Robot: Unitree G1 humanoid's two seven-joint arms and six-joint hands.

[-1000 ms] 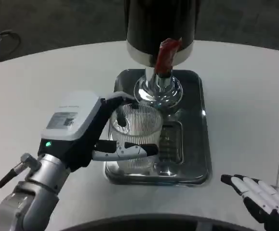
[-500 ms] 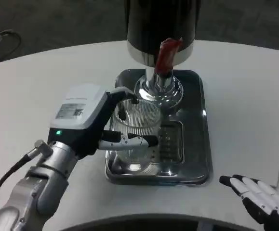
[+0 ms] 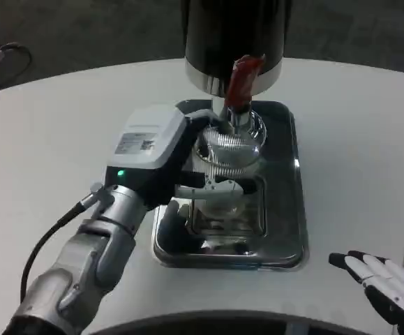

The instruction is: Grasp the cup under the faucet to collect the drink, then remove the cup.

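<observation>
The left hand (image 3: 181, 164) has pushed forward and carried the cup (image 3: 224, 171) with it, from the front half of the tray (image 3: 285, 230) up toward its far end, and now the ribbed clear cup sits right under the faucet (image 3: 238, 115), its rim just below the spout! The grip is firm: white and black fingers (image 3: 212, 183) wrap across the near side of the glass, another finger curls over the far rim, and the white back of the hand with its label and green light faces up. The silver forearm (image 3: 90, 258) stretches in from the table's near-left edge, a black cable trailing from the wrist. Above, the red lever (image 3: 242, 78) juts out from the black drink dispenser (image 3: 235, 38), which stands at the tray's far end. Whether the cup rests on the tray or hangs a touch above it, I cannot tell, and no liquid is clearly visible inside. Over at the table's near-right edge, the right hand (image 3: 386, 283) hovers open and idle, fingers stretched out side by side, holding nothing, well apart from the tray. The tray's drain grid (image 3: 254, 209) shows just beside the cup's base.
</observation>
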